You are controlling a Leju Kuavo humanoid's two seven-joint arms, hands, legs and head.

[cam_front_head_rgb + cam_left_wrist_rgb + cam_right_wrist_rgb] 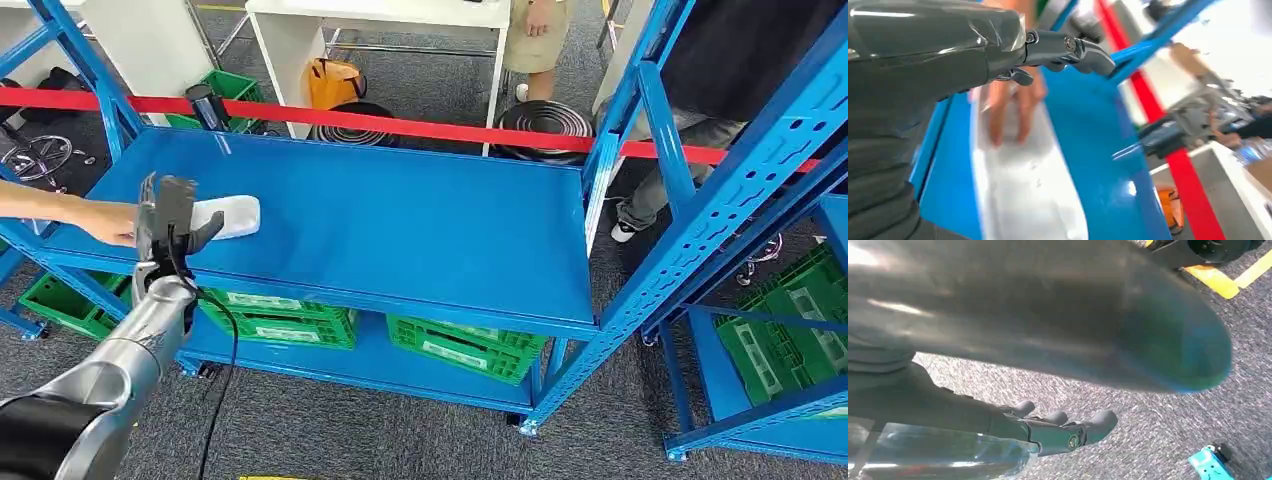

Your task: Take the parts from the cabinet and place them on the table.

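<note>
- White part, a long, smooth, shallow moulded piece, lies flat on the blue shelf at about nine o'clock in the head view, close to the front edge. It looks like thin stiff plastic: likely light and rigid, glossy enough to slip under a loose hold. The long edges seem the best place to take it, near the middle so it does not tip.
- Blue shelf belongs to the blue cabinet, whose slanted uprights run from five o'clock toward one o'clock. Green crates sit on the tier below.
- Red tape stretches across behind the cabinet, toward twelve o'clock.
- A person's hand reaches in from nine o'clock and rests on the near end of the white part; in the left wrist view the person's fingers press on it.
- Left hand hovers just over the same end of the part, fingers apart and holding nothing. In the left wrist view its fingers are extended above the part, not touching it.
- Right hand hangs over the grey carpet, fingers gently curled but spread, grasping nothing.
- Judging from this, the grasp is not yet made, and the person's hand crowds the spot where the left hand would close.
</note>
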